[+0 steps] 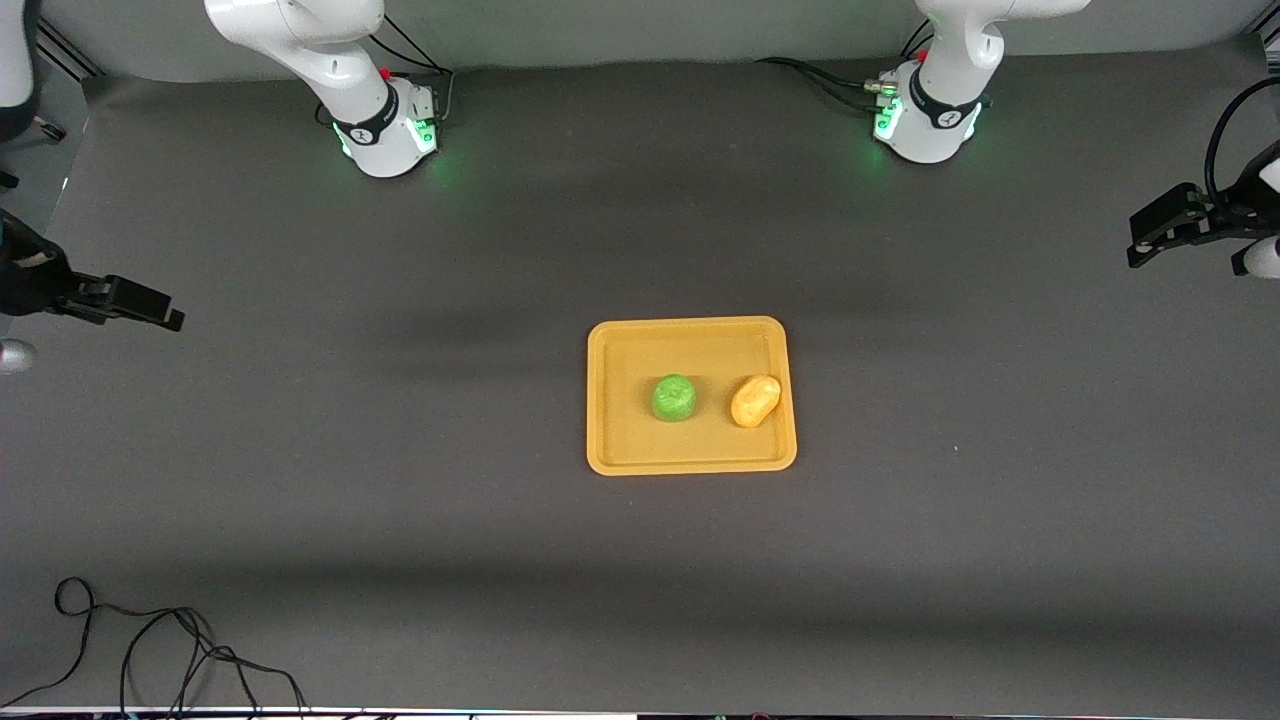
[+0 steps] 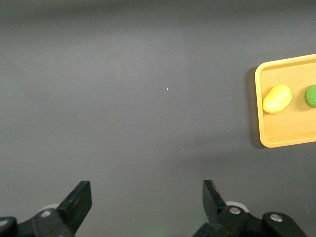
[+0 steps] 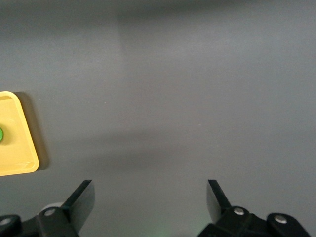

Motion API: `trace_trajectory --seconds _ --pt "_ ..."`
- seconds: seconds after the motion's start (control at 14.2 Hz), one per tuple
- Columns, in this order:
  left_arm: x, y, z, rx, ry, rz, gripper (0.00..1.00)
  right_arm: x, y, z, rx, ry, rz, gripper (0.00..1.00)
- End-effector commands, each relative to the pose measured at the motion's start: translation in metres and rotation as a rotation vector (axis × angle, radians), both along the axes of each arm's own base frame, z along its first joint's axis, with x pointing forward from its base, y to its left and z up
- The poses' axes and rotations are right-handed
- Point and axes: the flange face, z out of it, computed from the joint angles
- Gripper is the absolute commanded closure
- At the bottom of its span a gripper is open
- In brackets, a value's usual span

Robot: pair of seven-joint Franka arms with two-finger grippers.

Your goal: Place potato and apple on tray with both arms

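Both food items lie inside the flat rectangular yellow-orange tray [image 1: 691, 340] with rounded corners and a low raised rim, which sits near the middle of the dark grey table [image 1: 400, 480]. The small round bright green apple [image 1: 675, 398] rests near the tray's centre. The small oblong yellow-orange potato [image 1: 755, 401], bumpy on its surface, lies beside it toward the left arm's end of the table, close to the rim but inside it. The two items are apart, not touching.

The black two-finger left gripper [image 1: 1160, 232] hangs over bare table at the left arm's end, well apart from the tray. Its wrist view shows its fingers [image 2: 76, 202] spread wide with nothing between them. The black two-finger right gripper [image 1: 125, 300] hangs over bare table at the right arm's end, likewise well apart, its fingers [image 3: 81, 200] also spread and empty.

Judgement: placement appears complete, and the step in hand is withdrawal to rest. To finish well, each arm should stay clear of the tray, fingers released, with no sweep across the tray that could knock the potato toward the rim. A loose black cable [image 1: 150, 650] lies at the table's near edge at the right arm's end, clear of the work.
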Motion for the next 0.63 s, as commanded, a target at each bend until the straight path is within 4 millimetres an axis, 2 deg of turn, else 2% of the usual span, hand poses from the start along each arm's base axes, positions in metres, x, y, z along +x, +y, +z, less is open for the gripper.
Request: trace_trajectory --seconds 0.0,0.14,0.28,0.56 --pt "0.002 0.002 0.002 0.019 -0.011 0.008 0.00 -0.006 0.003 0.007 -0.007 -0.024 0.029 0.00" --pt "0.002 0.012 0.004 0.019 -0.016 0.027 0.00 -0.005 0.018 0.009 -0.035 -0.027 0.059 0.00" --pt "0.003 0.026 0.002 0.019 -0.014 0.051 0.00 -0.004 0.023 0.013 -0.046 -0.035 0.064 0.00" --pt "0.002 0.025 0.003 0.019 -0.011 0.047 0.00 -0.003 0.023 0.013 -0.044 -0.032 0.071 0.00"
